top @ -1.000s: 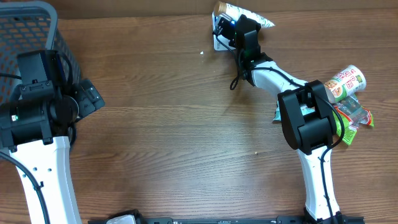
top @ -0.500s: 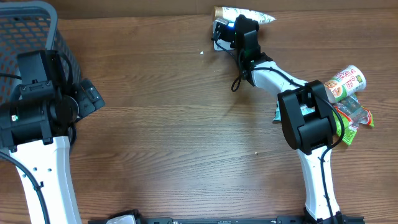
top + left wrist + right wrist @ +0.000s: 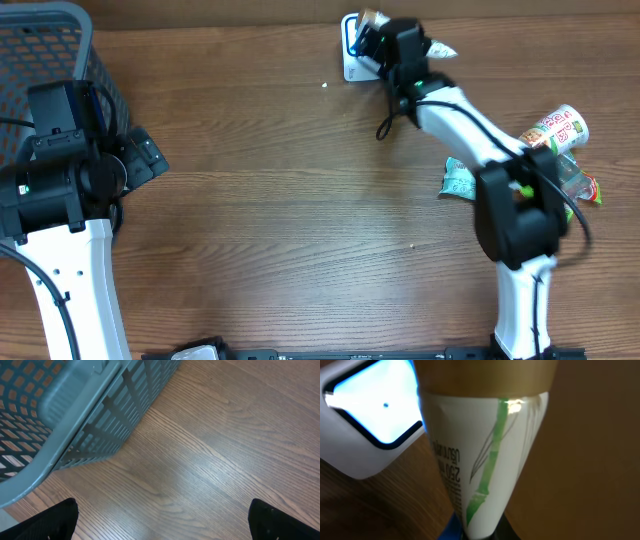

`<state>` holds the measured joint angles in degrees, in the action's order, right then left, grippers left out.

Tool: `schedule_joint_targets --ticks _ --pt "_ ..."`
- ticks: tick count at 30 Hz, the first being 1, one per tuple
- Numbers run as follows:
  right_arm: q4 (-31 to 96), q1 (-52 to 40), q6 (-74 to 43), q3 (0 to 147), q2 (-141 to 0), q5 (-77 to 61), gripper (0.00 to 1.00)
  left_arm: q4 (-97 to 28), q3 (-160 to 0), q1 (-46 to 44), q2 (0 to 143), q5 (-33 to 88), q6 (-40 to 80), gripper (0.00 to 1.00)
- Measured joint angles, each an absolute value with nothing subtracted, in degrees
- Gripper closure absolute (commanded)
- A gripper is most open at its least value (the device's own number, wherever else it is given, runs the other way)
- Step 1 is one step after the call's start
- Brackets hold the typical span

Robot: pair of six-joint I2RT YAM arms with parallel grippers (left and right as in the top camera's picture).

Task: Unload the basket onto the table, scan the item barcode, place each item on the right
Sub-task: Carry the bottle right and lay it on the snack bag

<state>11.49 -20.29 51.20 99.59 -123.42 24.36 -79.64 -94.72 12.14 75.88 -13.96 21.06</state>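
A white tube (image 3: 485, 460) with a gold cap (image 3: 485, 375) and a green bamboo print fills the right wrist view. My right gripper (image 3: 480, 535) is shut on its middle. The white scanner (image 3: 365, 425), its window lit blue, lies just left of the tube's cap end. From overhead, the right gripper (image 3: 400, 40) holds the tube (image 3: 372, 18) with its cap over the scanner (image 3: 350, 48) at the table's far edge. My left gripper (image 3: 170, 522) stands open over bare wood beside the basket, holding nothing.
A grey plastic basket (image 3: 40, 50) sits at the far left, close beside the left gripper (image 3: 148, 158). A printed cylindrical pack (image 3: 555, 130) and green packets (image 3: 575, 188) lie at the right, with another packet (image 3: 458, 182) near the right arm.
The right arm swung its elbow to the right and shifted the tube up, so its cap end now sits over the scanner. The left arm has not moved.
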Motion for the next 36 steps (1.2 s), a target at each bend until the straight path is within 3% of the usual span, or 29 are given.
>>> schedule_joint_targets --ticks 5,8,13,22,28,36 --pt "28.3 -18.4 24.6 99.9 -107.8 24.4 0.96 -79.6 -94.7 12.1 75.9 -14.0 21.1 0.0" --pt "40.4 -11.6 5.7 101.2 -99.4 19.6 0.96 -79.6 -94.7 12.1 75.9 -14.0 21.1 0.0" --pt "56.0 1.8 -11.0 102.0 -99.1 9.2 0.96 -79.6 -94.7 12.1 75.9 -14.0 21.1 0.0" --pt "71.8 19.2 -21.9 100.4 -103.0 -11.1 0.96 -79.6 -94.7 12.1 75.9 -14.0 21.1 0.0" --pt "65.1 27.7 -26.3 94.2 -102.8 -13.1 0.96 -79.6 -94.7 12.1 75.9 -14.0 21.1 0.0" --pt "57.5 28.0 -27.5 85.2 -102.8 -8.5 0.93 -79.6 -94.7 12.1 75.9 -14.0 21.1 0.0"
